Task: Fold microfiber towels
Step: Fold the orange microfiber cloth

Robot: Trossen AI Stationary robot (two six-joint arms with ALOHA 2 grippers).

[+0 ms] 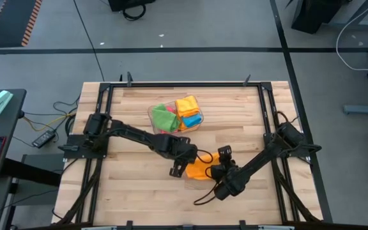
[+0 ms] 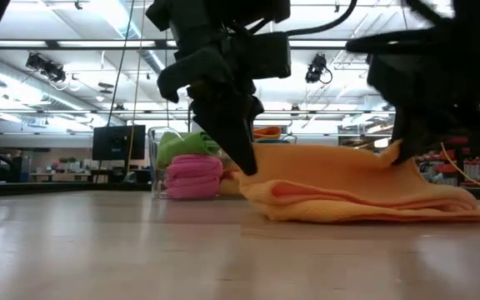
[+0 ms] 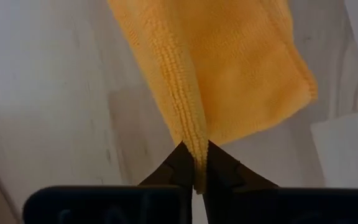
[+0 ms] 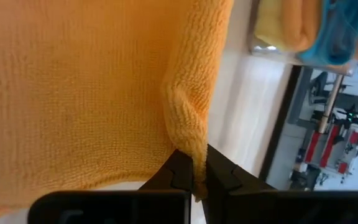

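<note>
An orange microfiber towel [image 1: 200,168] lies folded in several layers on the wooden table [image 1: 133,191], right of centre toward the near edge; it also shows in the low view [image 2: 357,190]. My left gripper [image 1: 178,168] is shut on the towel's left end. My right gripper [image 1: 224,156] is shut on its right end. Green, pink, yellow, orange and blue towels [image 1: 177,114] sit bunched in a clear plastic bin [image 1: 151,115] behind it. My left gripper pinches a folded edge of the orange towel [image 3: 196,160] between its two fingers, several layers thick. The fingers slant down from the table's left side [image 2: 242,154]. That end is raised a little; only the lower folds of the towel lie on the table. My right gripper pinches a small bunched fold of the orange towel [image 4: 191,158] between its two fingers. The fingers come down from above at the towel's right end [image 2: 400,152]. The cloth rises to a peak there; the upper part is held up across to my left gripper.
The clear bin [image 2: 153,158] with the other towels stands at the table's far middle, a short way behind the orange towel. Bare wood shows at the table's near left [image 1: 126,185] and far right [image 1: 241,115]. Black frame rails [image 1: 184,84] border the table.
</note>
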